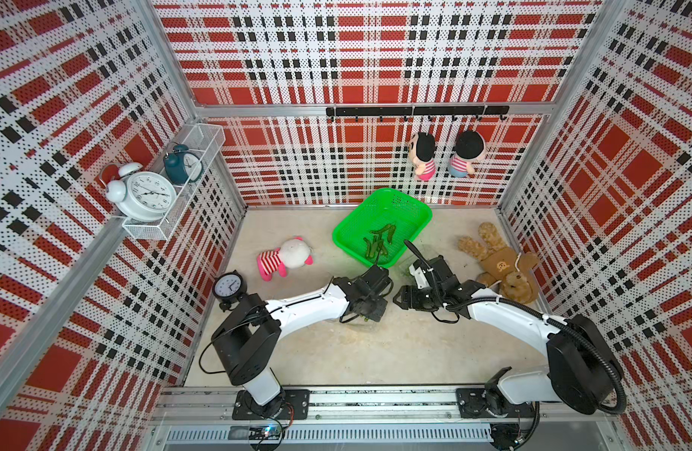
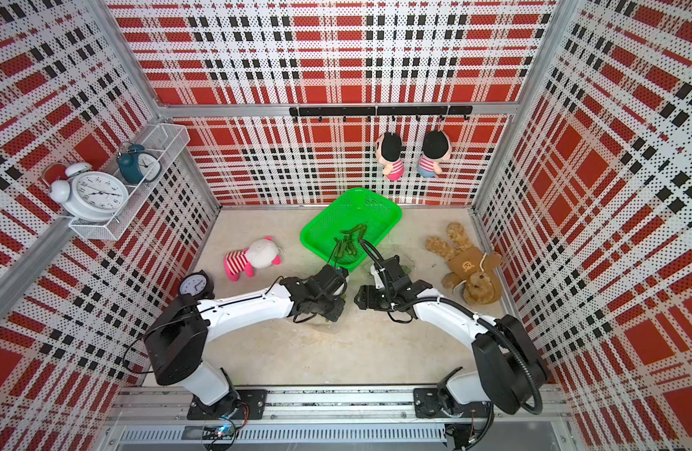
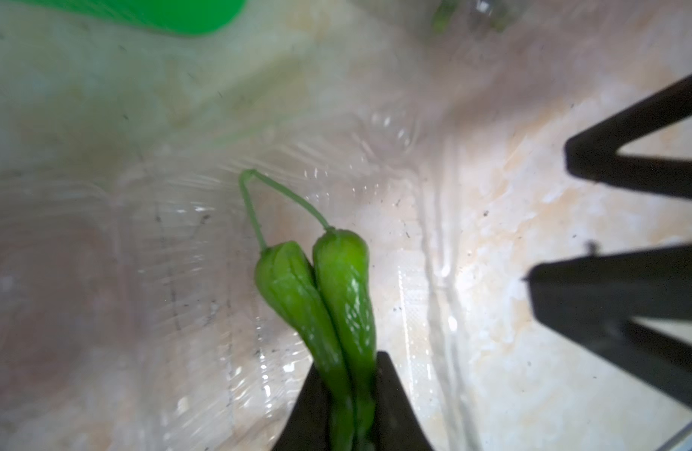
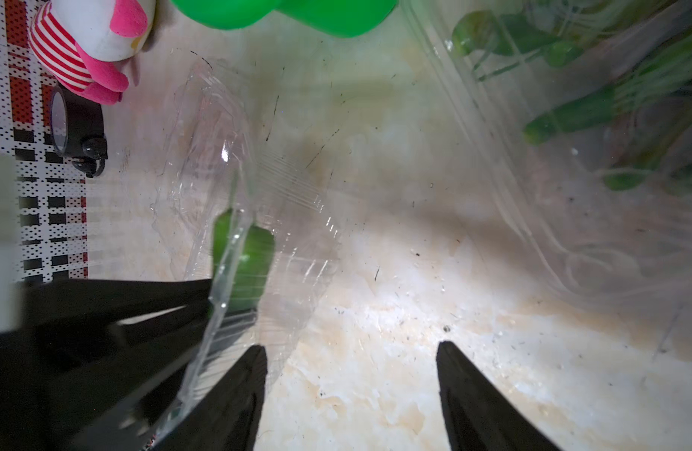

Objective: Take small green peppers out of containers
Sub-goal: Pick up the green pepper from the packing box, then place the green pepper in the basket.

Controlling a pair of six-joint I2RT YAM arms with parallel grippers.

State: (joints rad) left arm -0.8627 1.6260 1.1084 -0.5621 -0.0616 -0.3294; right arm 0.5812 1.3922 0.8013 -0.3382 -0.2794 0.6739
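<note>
1. Closest to the base rail, the two white arms reach in over the beige table (image 1: 375, 351), wrists almost facing each other near the middle
2. In the left wrist view, the left gripper (image 3: 350, 363) has its jaws pinched on two small green peppers (image 3: 346, 281). It's got them by the tail ends, so the fat ends and thin curved stems poke out past the fingers, and the pair sit side by side and touching
3. Right under those two is a clear container (image 3: 172, 254), all ridged see-through plastic. Can't tell if the peppers touch it or hang just above. In the right wrist view its thin plastic edge (image 4: 227, 156) has the held pair showing green through it
4. The right gripper (image 4: 352, 351) sits just beside that box, jaws spread wide, nothing between them, only bare table below
5. A bit further back is the second container (image 4: 493, 156), near the right gripper, with more peppers (image 4: 571, 113) inside, blurry through the wall
6. Behind both grippers is the bright green basket (image 1: 391, 207), with a small pile of peppers (image 1: 377, 244) in its near corner, visible in both top views
7. Off to the sides: pink striped plush (image 1: 286, 257) on the left, brown bear (image 1: 500, 265) on the right, small black clock (image 1: 229, 287) by the left arm
8. Farthest back, two dolls (image 1: 422, 156) hang from a black hook rail (image 1: 414, 111) on the plaid wall
</note>
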